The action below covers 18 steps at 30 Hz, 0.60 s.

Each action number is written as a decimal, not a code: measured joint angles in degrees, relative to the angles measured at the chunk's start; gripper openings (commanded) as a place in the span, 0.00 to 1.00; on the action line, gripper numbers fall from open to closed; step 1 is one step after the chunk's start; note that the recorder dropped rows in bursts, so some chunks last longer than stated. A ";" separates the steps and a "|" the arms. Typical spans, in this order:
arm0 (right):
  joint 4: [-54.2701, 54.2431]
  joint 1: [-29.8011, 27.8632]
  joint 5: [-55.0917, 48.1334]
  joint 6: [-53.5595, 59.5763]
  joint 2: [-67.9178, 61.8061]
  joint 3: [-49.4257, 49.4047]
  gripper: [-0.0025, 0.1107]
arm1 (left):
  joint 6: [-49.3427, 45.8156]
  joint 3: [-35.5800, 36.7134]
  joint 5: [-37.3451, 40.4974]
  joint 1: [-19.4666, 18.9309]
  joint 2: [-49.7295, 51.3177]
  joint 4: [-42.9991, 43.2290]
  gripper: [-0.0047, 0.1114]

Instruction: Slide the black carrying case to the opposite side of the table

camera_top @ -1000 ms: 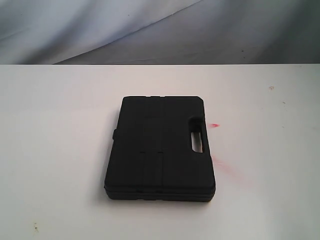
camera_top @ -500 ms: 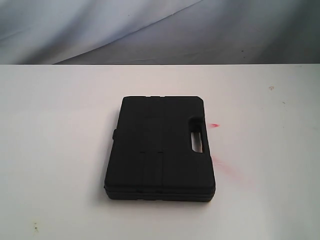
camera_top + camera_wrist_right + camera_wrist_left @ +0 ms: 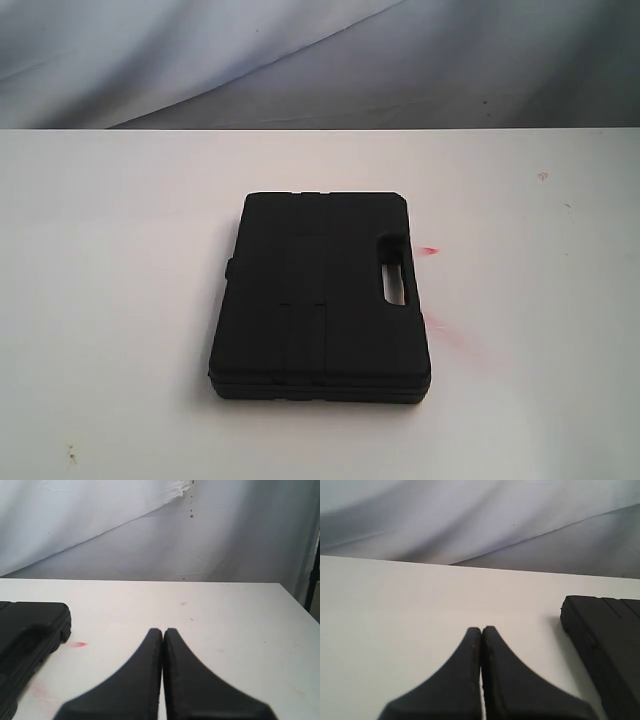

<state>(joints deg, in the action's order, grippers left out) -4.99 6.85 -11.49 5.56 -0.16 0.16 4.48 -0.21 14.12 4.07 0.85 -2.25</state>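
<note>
The black case (image 3: 320, 295) lies flat near the middle of the white table (image 3: 110, 260), its slot handle (image 3: 392, 272) along the right edge. Neither arm shows in the exterior view. In the left wrist view my left gripper (image 3: 481, 629) is shut with nothing in it, well above bare table, and a corner of the case (image 3: 605, 645) lies off to one side, apart from the fingers. In the right wrist view my right gripper (image 3: 163, 630) is shut and empty too, with the case (image 3: 27, 635) off to the other side, not touching.
Pinkish-red smears (image 3: 440, 330) mark the table right of the case, and a red mark (image 3: 79, 643) shows in the right wrist view. A grey-white cloth backdrop (image 3: 320, 60) hangs behind the table's far edge. The table's side edge (image 3: 295, 600) shows in the right wrist view.
</note>
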 measured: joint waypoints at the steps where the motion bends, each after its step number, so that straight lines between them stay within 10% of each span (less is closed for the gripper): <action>1: 0.00 0.00 0.00 0.00 0.00 0.00 0.02 | 0.76 0.00 0.00 0.00 0.00 -0.12 0.04; 18: 0.00 0.00 0.00 0.00 0.00 0.00 0.02 | -3.20 0.00 1.08 0.00 0.00 0.14 0.04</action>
<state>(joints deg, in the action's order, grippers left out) -4.99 6.85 -11.49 5.56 -0.16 0.16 1.28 -0.21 15.20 4.07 0.85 -2.11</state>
